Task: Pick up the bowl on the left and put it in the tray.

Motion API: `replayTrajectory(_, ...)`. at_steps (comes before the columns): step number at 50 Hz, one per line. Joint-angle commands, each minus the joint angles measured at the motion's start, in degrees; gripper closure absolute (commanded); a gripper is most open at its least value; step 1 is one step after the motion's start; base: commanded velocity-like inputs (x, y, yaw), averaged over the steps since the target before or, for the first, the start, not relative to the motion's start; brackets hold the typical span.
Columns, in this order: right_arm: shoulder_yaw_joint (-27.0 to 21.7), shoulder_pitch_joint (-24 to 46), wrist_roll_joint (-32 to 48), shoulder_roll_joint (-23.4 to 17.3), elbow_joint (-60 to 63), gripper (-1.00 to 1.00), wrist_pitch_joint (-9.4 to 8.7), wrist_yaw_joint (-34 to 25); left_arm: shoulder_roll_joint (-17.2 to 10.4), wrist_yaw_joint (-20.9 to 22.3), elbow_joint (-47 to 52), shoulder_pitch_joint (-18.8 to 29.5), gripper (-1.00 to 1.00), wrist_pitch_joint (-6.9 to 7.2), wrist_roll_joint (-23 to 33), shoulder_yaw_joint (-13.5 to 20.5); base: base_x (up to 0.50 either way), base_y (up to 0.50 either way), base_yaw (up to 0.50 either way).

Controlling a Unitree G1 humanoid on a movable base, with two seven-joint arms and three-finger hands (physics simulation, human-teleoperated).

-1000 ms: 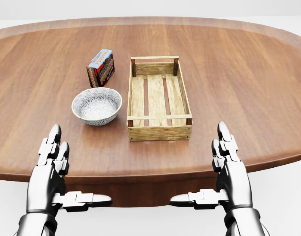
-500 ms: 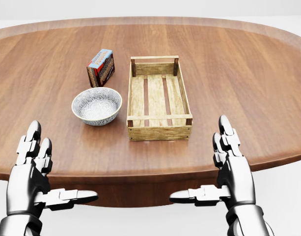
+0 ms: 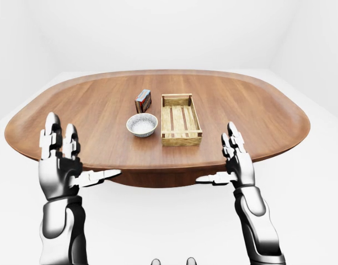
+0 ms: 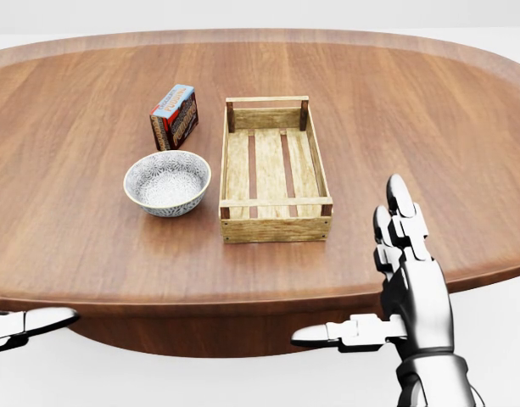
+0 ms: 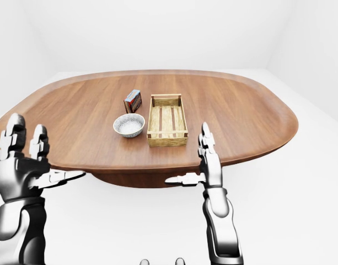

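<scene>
A patterned white bowl (image 4: 167, 182) sits upright on the wooden table (image 4: 412, 110), just left of an empty slatted wooden tray (image 4: 276, 227). Both hands hover at the table's near edge, apart from bowl and tray. My left hand (image 3: 75, 154) is open, fingers upright and thumb pointing right, well to the lower left of the bowl. In the head view only its thumb (image 4: 22, 325) shows, at the bottom left corner. My right hand (image 4: 361, 275) is open too, fingers spread upward, below and to the right of the tray. Neither hand holds anything.
A small red and blue box (image 4: 174, 116) stands just above the bowl, left of the tray's far end. The oval table is wide, and white floor surrounds it.
My left hand has swung left and downward, leaving the head view except for its thumb. The right hand has drifted slightly right and up. Bowl, tray and box have not moved.
</scene>
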State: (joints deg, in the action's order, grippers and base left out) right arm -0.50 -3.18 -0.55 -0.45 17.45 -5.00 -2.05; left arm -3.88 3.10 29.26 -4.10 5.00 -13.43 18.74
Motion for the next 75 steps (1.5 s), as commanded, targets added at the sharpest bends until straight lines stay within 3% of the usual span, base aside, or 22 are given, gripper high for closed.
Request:
replayTrajectory(1,0.4,-1.2,0.4,0.1,4.4,-1.00,0.00,0.0,-0.8,0.3,6.0,0.3,-1.00,0.00,-3.9,5.4,0.00,0.00,0.00)
replayTrajectory(4,1.5,-3.2,1.3,0.0,13.5,-1.00,0.00,0.0,-1.5,-0.5,8.0,1.1,-1.00,0.00,-4.8,6.3,0.00,0.00,0.00)
replayTrajectory(10,1.6,-3.4,1.5,0.1,14.8,-1.00,0.00,-0.1,-1.5,-0.5,8.2,1.2,-1.00,0.00,-4.8,6.4,0.00,0.00,0.00)
replayTrajectory(11,2.5,-4.6,2.2,0.0,23.6,-1.00,0.00,0.1,-1.6,-0.2,6.8,1.4,-1.00,0.00,-4.6,6.6,0.00,0.00,0.00)
replayTrajectory(17,3.1,-5.0,3.0,0.0,28.0,-1.00,0.00,0.0,-1.7,-0.3,6.8,1.3,-1.00,0.00,-4.5,6.4,0.00,0.00,0.00)
replayTrajectory(25,5.7,-6.4,5.0,-0.3,35.4,-1.00,0.00,0.2,-0.5,1.4,1.8,-0.1,-1.00,0.00,-3.2,5.6,0.00,0.00,0.00)
replayTrajectory(27,8.4,-7.3,7.7,-0.8,42.0,-1.00,0.00,0.5,-0.5,1.4,1.8,-0.4,-1.00,0.00,-3.2,5.4,0.00,0.00,0.00)
replayTrajectory(34,7.3,-7.1,8.3,0.4,42.5,-1.00,0.00,-1.2,-1.9,-0.4,6.5,1.2,-1.00,0.00,-4.8,6.4,0.00,0.00,0.00)
replayTrajectory(36,7.3,-7.1,8.1,0.2,42.5,-1.00,0.00,-0.9,-1.9,-0.3,6.6,1.3,-1.00,0.00,-4.7,6.5,0.00,0.00,0.00)
replayTrajectory(37,7.0,-7.0,7.6,0.2,42.2,-1.00,0.00,-0.8,-0.3,1.5,2.2,-0.3,-1.00,0.00,-2.8,5.3,0.00,0.00,0.00)
replayTrajectory(55,6.4,-5.7,9.4,-0.1,42.5,-1.00,0.00,-1.7,-0.3,1.4,2.5,-0.8,-1.00,0.00,-3.3,5.3,0.00,0.40,0.00)
replayTrajectory(56,6.6,-5.4,9.2,0.0,42.5,-1.00,0.00,-1.7,-1.9,-0.6,7.5,1.0,-1.00,0.00,-5.2,6.3,0.00,0.50,0.00)
replayTrajectory(59,6.7,-5.9,8.4,-0.2,42.5,-1.00,0.00,-1.7,-0.1,1.6,3.2,-0.8,-1.00,0.00,-3.3,5.4,0.02,0.38,0.00)
replayTrajectory(60,7.6,-7.5,8.1,-0.7,42.5,-1.00,0.00,-2.6,-1.6,-0.1,6.4,1.1,-1.00,0.00,-4.0,5.2,0.50,0.03,0.00)
replayTrajectory(64,7.5,-7.7,8.1,-0.6,42.5,-1.00,0.00,-2.8,-1.6,-0.1,6.8,1.5,-1.00,0.00,-3.9,5.3,0.50,0.03,0.00)
replayTrajectory(71,7.5,-7.9,8.0,-0.7,42.5,-1.00,0.00,-2.8,-1.5,-0.1,6.8,1.4,-1.00,0.00,-3.8,5.3,0.50,0.03,0.00)
replayTrajectory(75,7.1,-7.9,7.8,-0.6,42.5,-1.00,0.00,-2.8,0.0,1.8,1.8,-0.5,-1.00,0.00,-2.0,4.0,0.50,0.03,0.00)
